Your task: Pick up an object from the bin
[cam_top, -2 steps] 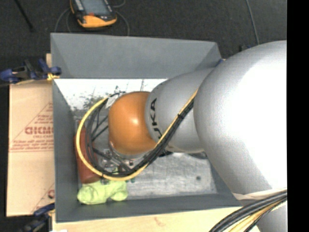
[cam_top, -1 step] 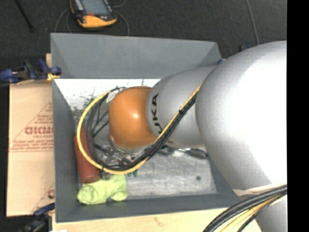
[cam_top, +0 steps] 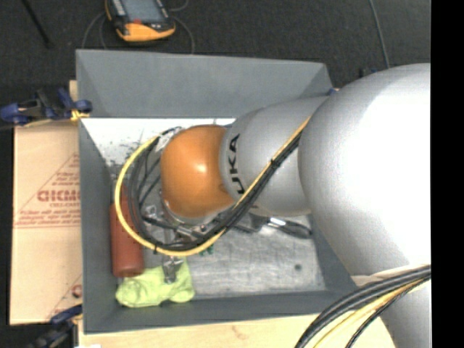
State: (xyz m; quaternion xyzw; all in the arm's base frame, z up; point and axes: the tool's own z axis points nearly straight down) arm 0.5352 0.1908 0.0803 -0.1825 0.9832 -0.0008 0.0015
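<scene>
The crumpled yellow-green cloth (cam_top: 154, 290) lies right under the jaws, stretched out sideways away from the arm (cam_top: 290, 165), and I cannot tell if they are spread or pinching.

One grey bin (cam_top: 203, 85) holds at least three things in plain sight: one reddish-brown cylinder (cam_top: 125, 241), one crumpled yellow-green cloth (cam_top: 148, 290) and one dark-handled tool. One orange-and-black handheld device (cam_top: 140, 17) lies outside it on the floor.
</scene>
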